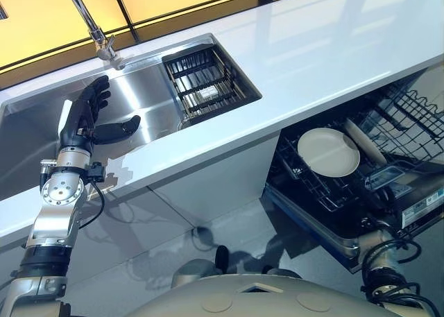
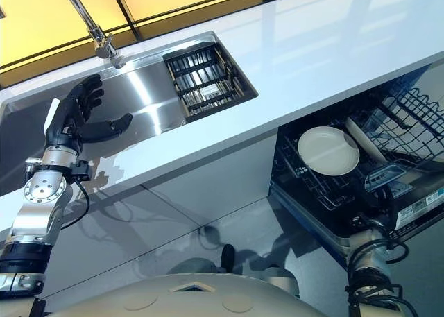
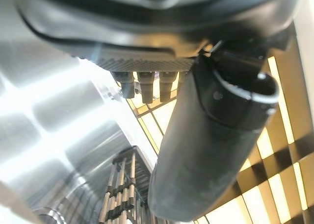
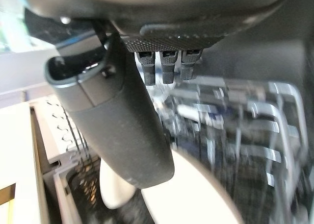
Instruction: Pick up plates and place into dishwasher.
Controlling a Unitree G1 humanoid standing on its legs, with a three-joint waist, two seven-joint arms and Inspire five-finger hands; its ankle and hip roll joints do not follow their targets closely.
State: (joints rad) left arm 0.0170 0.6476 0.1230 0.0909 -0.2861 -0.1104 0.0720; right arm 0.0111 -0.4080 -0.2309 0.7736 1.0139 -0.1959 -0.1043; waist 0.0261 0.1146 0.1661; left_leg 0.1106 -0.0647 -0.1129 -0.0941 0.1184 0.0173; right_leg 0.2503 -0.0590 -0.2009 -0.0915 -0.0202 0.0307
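Your left hand (image 1: pixel 86 116) hovers over the steel sink (image 1: pixel 41 116) at about 10 o'clock in the head view, fingers straight and spread, thumb stuck out toward the dark wire rack (image 1: pixel 208 81) that sits in the sink's far end; it holds nothing. The faucet (image 1: pixel 94 26) rises just beyond the hand at 11 o'clock, and the white countertop (image 1: pixel 326 46) runs from there across to 2 o'clock. Below the counter at 4 o'clock the dishwasher (image 1: pixel 347 241) stands open with its lower rack (image 1: pixel 305 185) pulled out, and 2 white plates rest in that rack, leaning among the tines. Your right hand (image 4: pixel 162 42) is down at the dishwasher, seen in its wrist view with the thumb extended and the fingers relaxed, not closed on anything; the plates' pale rims show just past the thumb, with the rack wires behind it.
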